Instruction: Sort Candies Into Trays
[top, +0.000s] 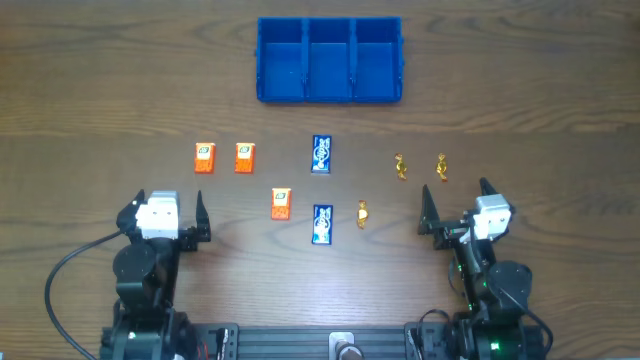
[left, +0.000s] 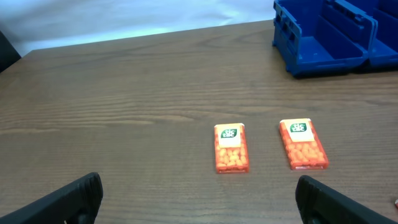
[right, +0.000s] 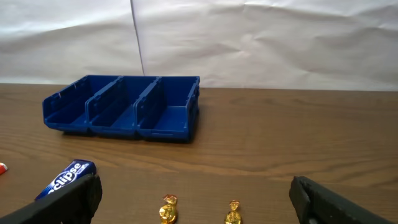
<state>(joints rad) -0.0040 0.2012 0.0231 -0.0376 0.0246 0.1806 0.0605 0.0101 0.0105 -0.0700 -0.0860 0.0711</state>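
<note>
Left end effector (top: 169, 200) at lower left and right end effector (top: 456, 190) at lower right, both spread wide and holding nothing. Blue three-bin tray (top: 330, 96) sits top centre on the surface (top: 540, 100). Orange candy boxes (top: 204, 157), blue packs (top: 321, 154) and gold candies (top: 400, 166) lie mid-frame, below the tray.

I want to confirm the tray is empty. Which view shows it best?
The top view: it looks straight down into all three compartments of the tray, all empty. The right wrist view shows it whole but side-on; the left wrist view catches one end.
</note>
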